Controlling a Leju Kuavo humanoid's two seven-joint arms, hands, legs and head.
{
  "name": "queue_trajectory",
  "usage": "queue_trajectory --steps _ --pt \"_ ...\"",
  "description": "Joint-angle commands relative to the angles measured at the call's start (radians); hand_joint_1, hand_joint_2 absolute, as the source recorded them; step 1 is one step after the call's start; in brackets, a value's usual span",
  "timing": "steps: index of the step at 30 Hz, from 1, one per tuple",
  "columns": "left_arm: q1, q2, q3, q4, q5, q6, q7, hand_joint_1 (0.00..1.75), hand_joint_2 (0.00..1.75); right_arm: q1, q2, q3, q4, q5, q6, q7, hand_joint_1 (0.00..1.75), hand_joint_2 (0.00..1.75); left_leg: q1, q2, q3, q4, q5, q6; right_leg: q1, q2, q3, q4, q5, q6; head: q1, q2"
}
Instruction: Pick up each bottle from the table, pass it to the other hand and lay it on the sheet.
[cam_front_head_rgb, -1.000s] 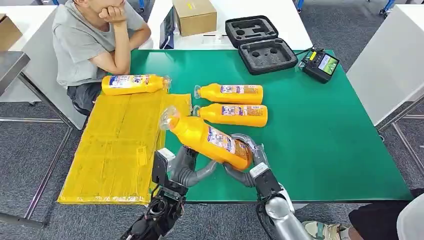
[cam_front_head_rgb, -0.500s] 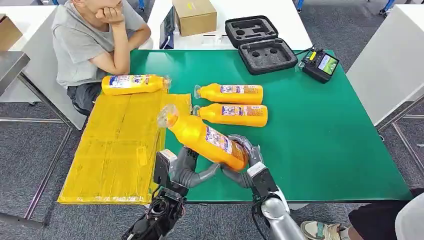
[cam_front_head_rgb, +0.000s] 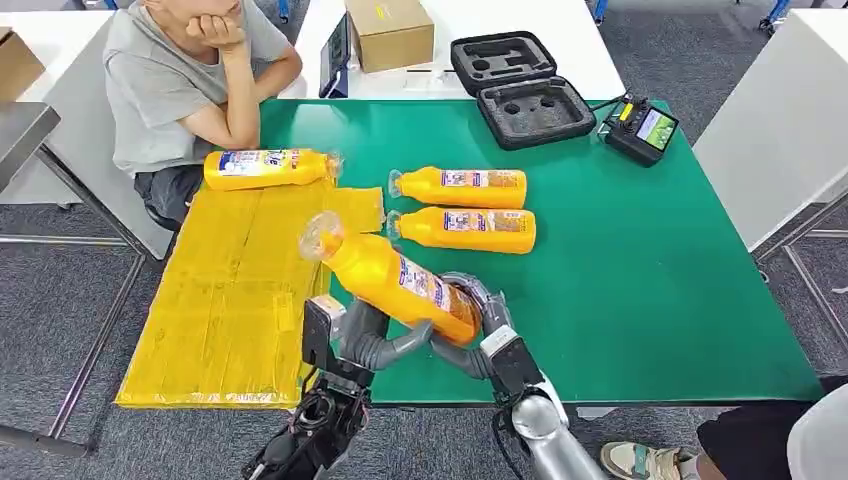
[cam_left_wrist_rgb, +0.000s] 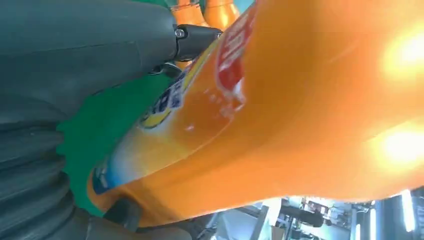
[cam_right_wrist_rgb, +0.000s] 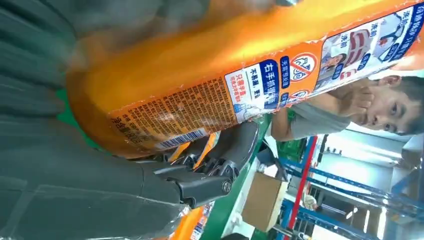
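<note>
The held bottle (cam_front_head_rgb: 390, 282) has drifted left, its cap now over the yellow sheet (cam_front_head_rgb: 230, 290). Only the right hand (cam_front_head_rgb: 480, 325) wraps fingers around it; the left hand is open beside it. Its label writing is large enough to read in the right wrist view.

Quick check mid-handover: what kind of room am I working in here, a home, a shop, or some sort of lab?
Most likely a lab or test workshop: a green work table carries an open foam-lined equipment case and a handheld controller, with a cardboard box on the white bench behind.
</note>
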Motion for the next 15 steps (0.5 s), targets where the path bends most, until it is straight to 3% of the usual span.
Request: queue_trajectory --steps 1,15 --pt "-0.026 0.019 0.015 0.018 0.010 0.017 -0.008 0.00 1.75 -0.008 0.007 0.004 0.044 -0.008 -0.001 0.002 1.75 1.75 0.002 0.001 0.006 -0.001 -0.002 -0.002 0.001 0.003 0.006 -0.001 -0.002 -0.002 0.000 0.000" --pt "-0.023 0.022 0.020 0.011 0.006 0.019 -0.013 0.00 1.75 0.011 -0.010 -0.020 0.026 -0.017 0.002 0.002 1.75 1.75 0.000 0.000 0.002 -0.001 0.000 -0.001 0.000 0.001 0.001 -0.001 0.000 -0.001 0.000 0.000"
